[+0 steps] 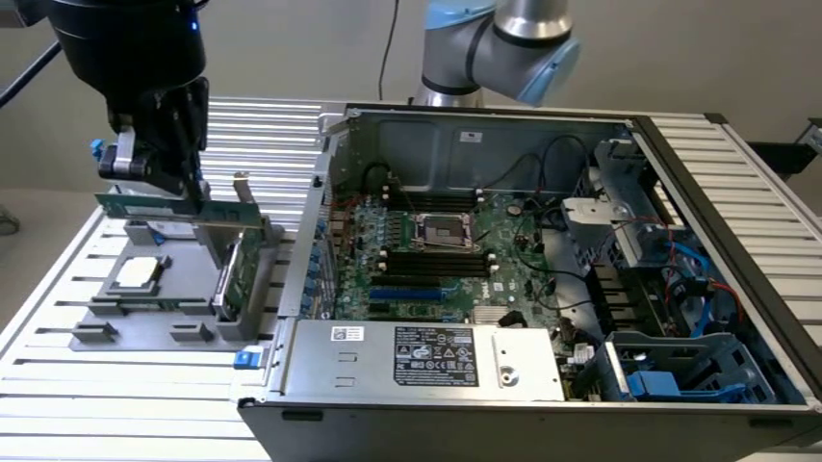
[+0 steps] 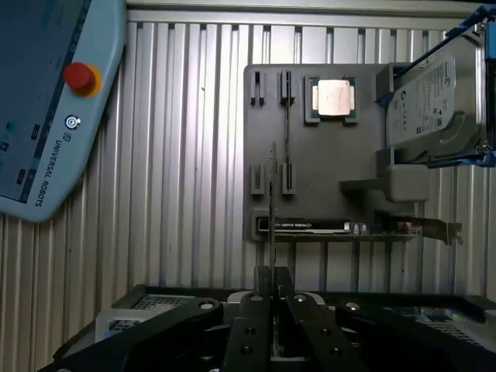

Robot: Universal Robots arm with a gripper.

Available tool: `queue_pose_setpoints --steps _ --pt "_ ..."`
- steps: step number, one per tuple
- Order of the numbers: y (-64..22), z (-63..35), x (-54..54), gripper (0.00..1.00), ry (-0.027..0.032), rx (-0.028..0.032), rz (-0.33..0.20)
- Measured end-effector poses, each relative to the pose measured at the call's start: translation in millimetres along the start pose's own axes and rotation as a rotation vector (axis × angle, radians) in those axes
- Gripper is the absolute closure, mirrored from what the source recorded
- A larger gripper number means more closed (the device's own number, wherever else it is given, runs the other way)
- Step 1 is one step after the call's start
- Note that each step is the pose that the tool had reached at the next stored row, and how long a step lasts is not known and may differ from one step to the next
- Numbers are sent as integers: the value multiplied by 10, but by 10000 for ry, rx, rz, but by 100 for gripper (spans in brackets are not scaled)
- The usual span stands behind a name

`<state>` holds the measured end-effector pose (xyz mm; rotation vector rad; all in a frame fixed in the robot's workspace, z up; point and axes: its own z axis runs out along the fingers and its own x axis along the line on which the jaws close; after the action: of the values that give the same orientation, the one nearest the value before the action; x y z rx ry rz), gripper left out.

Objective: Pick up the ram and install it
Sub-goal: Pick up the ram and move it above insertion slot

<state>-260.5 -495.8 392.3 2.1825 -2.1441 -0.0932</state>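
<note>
The counter [image 1: 129, 404] is ribbed bare aluminium, dull silver with a soft sheen along its slats. The holder tray [image 2: 341, 155] is matt grey plastic. The processor [image 2: 333, 97] has a satin silver metal lid. The hard drive [image 2: 434, 105] has a bright, smooth metal face with a paper label. The ram [image 1: 135, 204] is green lacquered circuit board, and the hand [image 1: 187, 192] is matt black. The computer case [image 1: 475, 144] is flat grey sheet metal. The teach pendant [image 2: 46, 101] is smooth pale-blue plastic with a glossy red button [image 2: 80, 76].

Robotics laboratory workcell: an opened computer case [image 1: 475, 144] is lying on a slatted aluminium table [image 1: 129, 409], with a grey parts fixture [image 1: 129, 318] sitting just beside the case.
</note>
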Motion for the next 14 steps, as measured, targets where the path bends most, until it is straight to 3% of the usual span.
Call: queue_pose_setpoints --steps 4,14 --pt "-153 -76 -4 87 0 -43 1" --pt "-599 -196 -13 87 -1 -72 0"
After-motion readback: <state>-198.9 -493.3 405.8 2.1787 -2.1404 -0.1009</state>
